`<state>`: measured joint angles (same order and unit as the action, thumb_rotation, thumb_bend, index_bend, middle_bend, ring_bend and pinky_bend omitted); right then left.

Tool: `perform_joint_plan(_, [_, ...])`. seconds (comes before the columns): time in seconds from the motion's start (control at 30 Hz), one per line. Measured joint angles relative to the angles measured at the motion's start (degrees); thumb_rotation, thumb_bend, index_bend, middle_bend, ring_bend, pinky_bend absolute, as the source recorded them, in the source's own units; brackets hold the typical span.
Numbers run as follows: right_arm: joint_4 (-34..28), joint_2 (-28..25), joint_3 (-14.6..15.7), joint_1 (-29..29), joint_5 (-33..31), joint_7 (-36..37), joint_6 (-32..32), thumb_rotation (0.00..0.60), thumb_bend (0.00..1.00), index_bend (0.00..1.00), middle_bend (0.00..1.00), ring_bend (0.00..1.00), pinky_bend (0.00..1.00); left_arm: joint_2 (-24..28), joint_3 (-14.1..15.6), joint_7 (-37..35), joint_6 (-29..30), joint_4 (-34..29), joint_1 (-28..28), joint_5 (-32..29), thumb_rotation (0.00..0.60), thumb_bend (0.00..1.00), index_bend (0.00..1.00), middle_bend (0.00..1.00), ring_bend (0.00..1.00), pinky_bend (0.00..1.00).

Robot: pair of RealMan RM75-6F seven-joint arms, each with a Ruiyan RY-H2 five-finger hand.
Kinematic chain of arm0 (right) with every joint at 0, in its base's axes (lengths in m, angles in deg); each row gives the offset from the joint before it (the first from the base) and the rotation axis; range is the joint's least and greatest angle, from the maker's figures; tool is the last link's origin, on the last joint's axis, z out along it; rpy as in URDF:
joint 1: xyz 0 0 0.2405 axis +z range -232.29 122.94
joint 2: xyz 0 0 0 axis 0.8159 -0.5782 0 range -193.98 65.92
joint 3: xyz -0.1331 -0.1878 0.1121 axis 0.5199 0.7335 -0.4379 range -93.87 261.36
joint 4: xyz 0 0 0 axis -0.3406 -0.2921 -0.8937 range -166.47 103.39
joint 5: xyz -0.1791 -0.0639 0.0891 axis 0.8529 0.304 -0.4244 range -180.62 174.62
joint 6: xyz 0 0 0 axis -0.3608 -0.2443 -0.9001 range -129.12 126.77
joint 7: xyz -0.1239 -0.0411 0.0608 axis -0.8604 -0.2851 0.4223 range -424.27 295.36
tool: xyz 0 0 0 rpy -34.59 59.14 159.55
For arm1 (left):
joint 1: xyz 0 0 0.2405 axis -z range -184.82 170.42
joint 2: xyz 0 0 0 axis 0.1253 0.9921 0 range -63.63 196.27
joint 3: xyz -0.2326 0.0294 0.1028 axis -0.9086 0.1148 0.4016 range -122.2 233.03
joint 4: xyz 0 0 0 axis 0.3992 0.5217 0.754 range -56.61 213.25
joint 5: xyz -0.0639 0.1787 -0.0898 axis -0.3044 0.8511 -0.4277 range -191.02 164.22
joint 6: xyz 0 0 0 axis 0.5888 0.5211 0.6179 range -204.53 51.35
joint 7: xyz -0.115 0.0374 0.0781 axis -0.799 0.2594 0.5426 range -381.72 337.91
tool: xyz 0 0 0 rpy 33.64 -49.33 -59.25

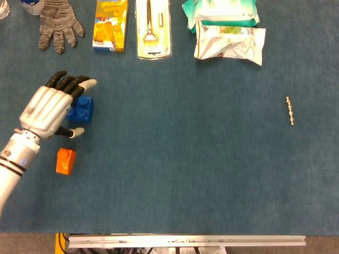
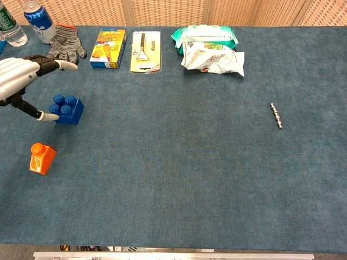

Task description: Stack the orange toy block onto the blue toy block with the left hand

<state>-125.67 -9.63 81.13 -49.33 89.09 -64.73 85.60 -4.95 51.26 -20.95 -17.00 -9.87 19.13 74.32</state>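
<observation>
The orange toy block (image 1: 65,161) (image 2: 42,157) lies on the blue cloth at the left. Just beyond it stands the blue toy block (image 1: 83,108) (image 2: 67,109) with round studs on top. My left hand (image 1: 52,107) (image 2: 21,77) hovers above the blue block with its fingers spread, covering part of that block in the head view. It holds nothing. The orange block sits just below the hand, apart from it. My right hand is in neither view.
Along the far edge lie a grey knit glove (image 1: 57,23), a yellow box (image 1: 111,24), a packaged razor (image 1: 152,27) and wipe packets (image 1: 228,33). A can (image 2: 39,20) and a bottle (image 2: 10,30) stand at the far left. A small metal chain piece (image 1: 290,110) lies at the right.
</observation>
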Motion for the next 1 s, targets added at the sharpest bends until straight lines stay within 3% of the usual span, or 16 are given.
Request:
perform_joint_plan(0.5, [1.40,0.03,0.19,-0.75,-0.67,1.63,0.51,0.600,0.35,0.48,0.48,0.37,0.41,-6.09,0.02,4.65,-5.84,6.85,4.15,-5.51,0.600,0.08,0.10,0.15,0.15,0.08])
perform_joint_plan(1.0, [2.38,0.00,0.25,-1.25,-0.82,2.90,1.01,0.600,0.35,0.48,0.48,0.37,0.41,-8.88,-0.35,11.21,-9.26,10.52,5.69,-14.34,0.600,0.08,0.11,0.15,0.15,0.08])
